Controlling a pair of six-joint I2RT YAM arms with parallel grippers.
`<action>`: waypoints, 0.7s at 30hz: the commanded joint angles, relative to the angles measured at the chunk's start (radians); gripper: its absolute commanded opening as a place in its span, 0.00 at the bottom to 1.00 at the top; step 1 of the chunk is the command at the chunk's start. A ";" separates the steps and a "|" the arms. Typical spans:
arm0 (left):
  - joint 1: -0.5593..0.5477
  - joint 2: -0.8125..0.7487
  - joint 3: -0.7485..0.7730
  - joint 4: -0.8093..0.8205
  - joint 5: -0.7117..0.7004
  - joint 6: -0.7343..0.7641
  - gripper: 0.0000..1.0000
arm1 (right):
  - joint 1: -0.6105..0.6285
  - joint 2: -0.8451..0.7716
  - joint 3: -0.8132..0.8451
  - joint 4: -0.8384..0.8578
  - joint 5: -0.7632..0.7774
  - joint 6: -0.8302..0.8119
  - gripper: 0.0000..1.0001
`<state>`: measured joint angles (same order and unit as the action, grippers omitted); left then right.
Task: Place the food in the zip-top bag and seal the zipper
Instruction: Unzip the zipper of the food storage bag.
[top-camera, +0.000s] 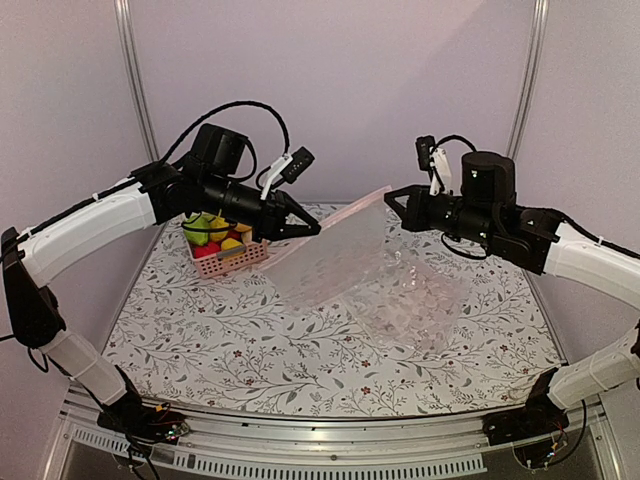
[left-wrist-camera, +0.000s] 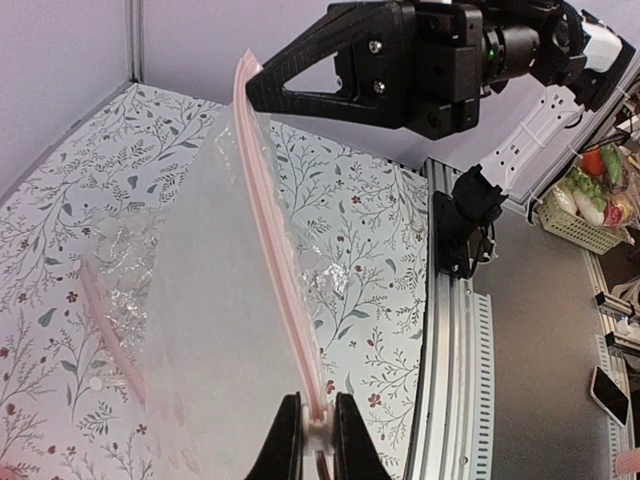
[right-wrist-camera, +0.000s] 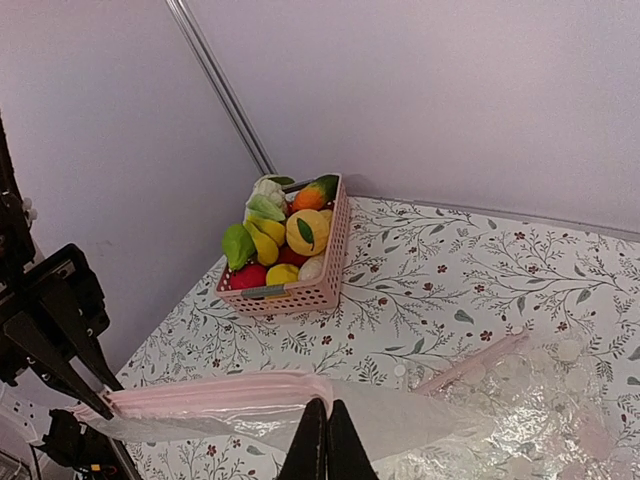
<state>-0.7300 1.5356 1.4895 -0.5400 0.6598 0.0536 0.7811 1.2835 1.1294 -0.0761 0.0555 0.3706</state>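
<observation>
The zip-top bag (top-camera: 335, 255) hangs stretched in the air between both grippers, its lower part near the table. Its pale pink zipper (top-camera: 350, 208) runs along the top edge. My left gripper (top-camera: 305, 228) is shut on the zipper near its middle. My right gripper (top-camera: 392, 197) is shut on the right end (right-wrist-camera: 326, 405). The strip (left-wrist-camera: 275, 230) runs straight from my left fingers to the right gripper (left-wrist-camera: 250, 95). The bag (right-wrist-camera: 420, 420) looks empty. The food (top-camera: 212, 232) lies in the pink basket (top-camera: 235, 262), also seen from the right wrist (right-wrist-camera: 300, 230).
A larger crinkled clear bag (top-camera: 420, 300) lies flat on the table under and right of the hanging bag, its own pink strip (right-wrist-camera: 470, 365) beside it. The basket (right-wrist-camera: 285, 293) stands at the back left near the wall. Another basket of toys (left-wrist-camera: 590, 200) stands off the table.
</observation>
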 joint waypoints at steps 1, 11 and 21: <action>0.010 -0.017 -0.003 -0.131 0.028 0.017 0.00 | -0.082 -0.045 -0.011 -0.008 0.206 0.008 0.00; 0.011 -0.017 -0.003 -0.134 0.023 0.018 0.00 | -0.105 -0.067 -0.019 -0.011 0.218 0.007 0.00; 0.011 -0.018 -0.003 -0.136 0.018 0.021 0.00 | -0.113 -0.085 -0.017 -0.010 0.233 -0.003 0.00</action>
<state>-0.7300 1.5356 1.4895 -0.5434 0.6567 0.0601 0.7399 1.2385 1.1168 -0.0906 0.0959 0.3698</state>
